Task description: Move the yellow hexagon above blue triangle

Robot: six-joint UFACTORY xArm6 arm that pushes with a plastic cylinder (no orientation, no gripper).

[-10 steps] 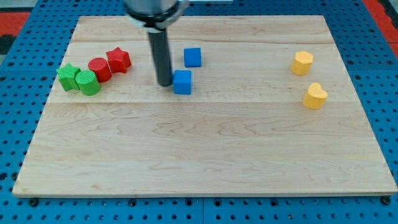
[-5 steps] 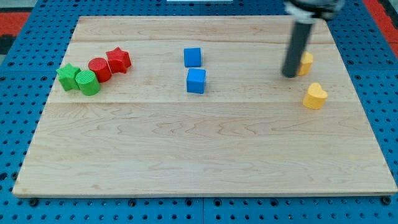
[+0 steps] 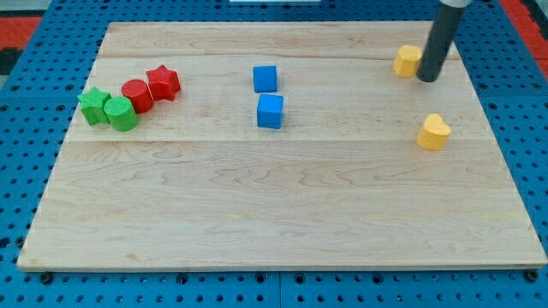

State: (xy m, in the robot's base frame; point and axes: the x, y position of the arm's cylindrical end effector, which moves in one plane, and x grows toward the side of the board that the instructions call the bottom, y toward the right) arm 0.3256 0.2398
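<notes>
The yellow hexagon point(image 3: 406, 61) lies near the top right of the wooden board point(image 3: 282, 197). My tip point(image 3: 427, 78) stands right beside it, touching its right side. Two blue blocks lie in the middle: the upper one point(image 3: 265, 79) looks like a cube, the lower one point(image 3: 271, 111) sits just below it; which of them is the triangle I cannot tell. The hexagon is far to the right of both.
A yellow heart point(image 3: 434, 133) lies below my tip at the right. At the left stand a red star point(image 3: 163, 82), a red cylinder point(image 3: 136, 95), a green star point(image 3: 93, 104) and a green cylinder point(image 3: 122, 114) in a cluster.
My tip went from the lower blue block, nudging it right, across to the yellow hexagon's right side. The hexagon has shifted up and left.
</notes>
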